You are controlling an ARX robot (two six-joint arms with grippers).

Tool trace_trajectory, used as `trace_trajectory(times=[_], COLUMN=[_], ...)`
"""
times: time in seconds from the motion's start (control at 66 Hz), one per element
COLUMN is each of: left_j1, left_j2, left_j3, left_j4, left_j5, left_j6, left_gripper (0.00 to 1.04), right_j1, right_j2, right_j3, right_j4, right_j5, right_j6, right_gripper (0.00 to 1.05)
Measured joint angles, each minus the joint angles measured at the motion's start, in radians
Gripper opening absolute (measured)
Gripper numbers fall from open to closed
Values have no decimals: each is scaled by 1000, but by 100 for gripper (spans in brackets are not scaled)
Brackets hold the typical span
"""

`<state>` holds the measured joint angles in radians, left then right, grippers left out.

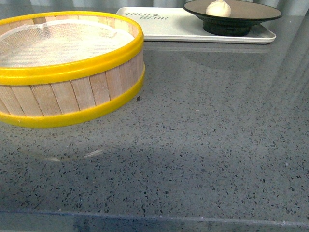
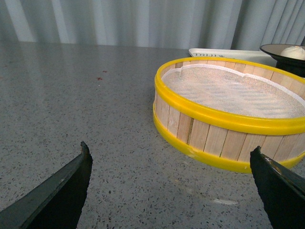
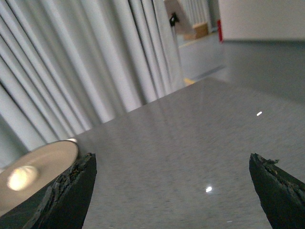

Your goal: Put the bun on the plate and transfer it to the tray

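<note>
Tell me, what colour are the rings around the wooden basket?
Bright yellow, top and bottom, on the steamer basket. The front view shows it best.

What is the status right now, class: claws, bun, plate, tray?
Left claw open, empty. Right claw open, empty. Bun on plate, plate on tray. Steamer basket near left, nothing blocking.

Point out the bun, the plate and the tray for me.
bun [image 1: 218,8]: front view, on its pleated top.
plate [image 1: 227,21]: front view, on the black outer wall below the rim.
tray [image 1: 174,26]: front view, on the bare white surface left of the plate.
</note>
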<state>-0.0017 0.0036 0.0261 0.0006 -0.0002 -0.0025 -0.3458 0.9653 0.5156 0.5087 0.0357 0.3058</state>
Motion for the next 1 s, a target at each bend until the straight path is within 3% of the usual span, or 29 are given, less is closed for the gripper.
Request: trace_trajectory(times=[0.136, 0.182, 0.257, 0.303, 0.424, 0.666, 0.772, 0.999], left_j1=[0, 0, 0, 0, 0, 0, 0, 0], left_j2=[0, 0, 0, 0, 0, 0, 0, 0], left_j3=[0, 0, 0, 0, 0, 0, 0, 0], left_j4=[0, 0, 0, 0, 0, 0, 0, 0], left_j5=[0, 0, 0, 0, 0, 0, 0, 0], left_j6=[0, 0, 0, 0, 0, 0, 0, 0], left_gripper=[98, 98, 98, 98, 98, 98, 98, 98], right_j1=[11, 10, 5, 40, 143, 217, 298, 342], right_j2=[-164, -208, -306, -365, -476, -566, -605, -669], right_j3=[-134, -155, -166, -204, -309, -385, -409, -443], right_j4=[48, 30, -154, -215, -230, -241, -258, -285], right_j5=[55, 24, -226, -286, -230, -159, -50, -37], right_j6=[-290, -335, -327, -321, -317, -316, -314, -312], right_gripper=[96, 94, 81, 72, 43, 3, 2, 2])
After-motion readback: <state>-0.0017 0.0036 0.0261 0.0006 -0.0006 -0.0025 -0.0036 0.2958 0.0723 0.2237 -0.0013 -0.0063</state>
